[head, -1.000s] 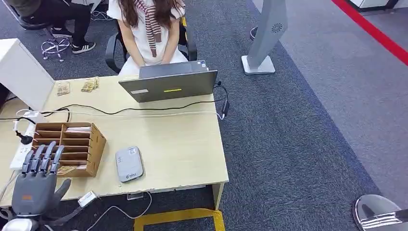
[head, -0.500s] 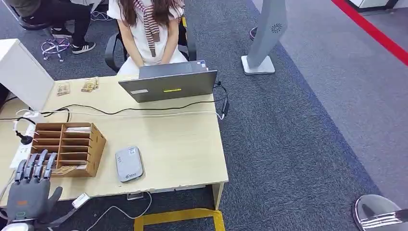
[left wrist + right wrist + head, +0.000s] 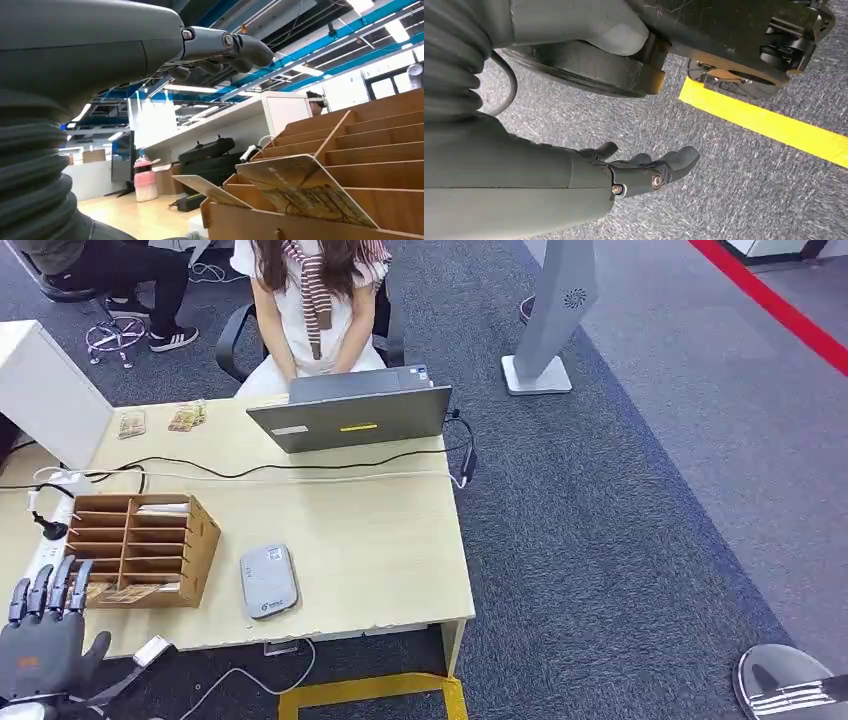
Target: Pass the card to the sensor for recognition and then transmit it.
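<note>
A pale wooden tabletop (image 3: 380, 540) sits on dark grey carpet (image 3: 620, 520). At 12 o'clock a person (image 3: 310, 310) sits in a black office chair (image 3: 232, 345). At 1 o'clock stands a grey pedestal (image 3: 550, 320). A red floor stripe (image 3: 775, 302) runs at 2 o'clock, yellow tape (image 3: 370, 692) at 6 o'clock. Blue ceiling beams (image 3: 320, 42) carry strip lights.

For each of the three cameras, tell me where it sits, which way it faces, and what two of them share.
Head view: high on the body, looking forward and down on the desk, with the left hand rising at the near edge.
Left wrist view: behind the left hand, looking low across the wooden rack and its cards.
Right wrist view: behind the hanging right hand, looking down at the carpet.
Shared: head and left wrist views both show the wooden rack and the left hand.
</note>
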Tool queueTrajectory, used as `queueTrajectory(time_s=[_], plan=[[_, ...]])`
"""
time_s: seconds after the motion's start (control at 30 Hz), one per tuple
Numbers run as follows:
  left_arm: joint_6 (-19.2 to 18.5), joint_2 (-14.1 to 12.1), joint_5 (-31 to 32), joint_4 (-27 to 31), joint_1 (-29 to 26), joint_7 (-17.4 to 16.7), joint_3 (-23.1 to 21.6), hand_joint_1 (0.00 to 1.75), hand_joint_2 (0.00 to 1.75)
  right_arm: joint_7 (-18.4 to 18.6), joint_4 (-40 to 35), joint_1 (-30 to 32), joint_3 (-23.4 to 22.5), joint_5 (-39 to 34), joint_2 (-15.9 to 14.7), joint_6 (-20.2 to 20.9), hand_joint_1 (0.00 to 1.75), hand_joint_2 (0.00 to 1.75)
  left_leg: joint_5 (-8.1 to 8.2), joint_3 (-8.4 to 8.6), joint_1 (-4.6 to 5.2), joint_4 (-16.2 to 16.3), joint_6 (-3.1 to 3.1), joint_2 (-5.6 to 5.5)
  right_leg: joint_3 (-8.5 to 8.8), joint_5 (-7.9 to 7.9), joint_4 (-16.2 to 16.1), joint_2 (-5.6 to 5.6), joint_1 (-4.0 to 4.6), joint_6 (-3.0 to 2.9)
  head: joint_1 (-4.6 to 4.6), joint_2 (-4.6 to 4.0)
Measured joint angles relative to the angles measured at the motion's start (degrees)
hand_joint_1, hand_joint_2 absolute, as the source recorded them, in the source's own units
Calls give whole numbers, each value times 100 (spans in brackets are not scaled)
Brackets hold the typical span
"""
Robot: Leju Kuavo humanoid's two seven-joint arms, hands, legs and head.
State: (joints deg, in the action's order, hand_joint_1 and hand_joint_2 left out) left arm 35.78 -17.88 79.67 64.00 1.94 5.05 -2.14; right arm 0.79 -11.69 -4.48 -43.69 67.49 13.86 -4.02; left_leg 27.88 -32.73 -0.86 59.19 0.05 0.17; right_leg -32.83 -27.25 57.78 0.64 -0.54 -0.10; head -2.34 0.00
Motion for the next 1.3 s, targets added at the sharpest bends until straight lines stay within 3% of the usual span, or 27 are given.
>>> queueTrajectory(time_s=[1.3], plan=[[-474,254,168,-59,456,-24,26,0,175,28,0,-16,0,155,-4,61,0,175,0,1,0,1,0,0,-1,1,0,1,0,0,0,0]])
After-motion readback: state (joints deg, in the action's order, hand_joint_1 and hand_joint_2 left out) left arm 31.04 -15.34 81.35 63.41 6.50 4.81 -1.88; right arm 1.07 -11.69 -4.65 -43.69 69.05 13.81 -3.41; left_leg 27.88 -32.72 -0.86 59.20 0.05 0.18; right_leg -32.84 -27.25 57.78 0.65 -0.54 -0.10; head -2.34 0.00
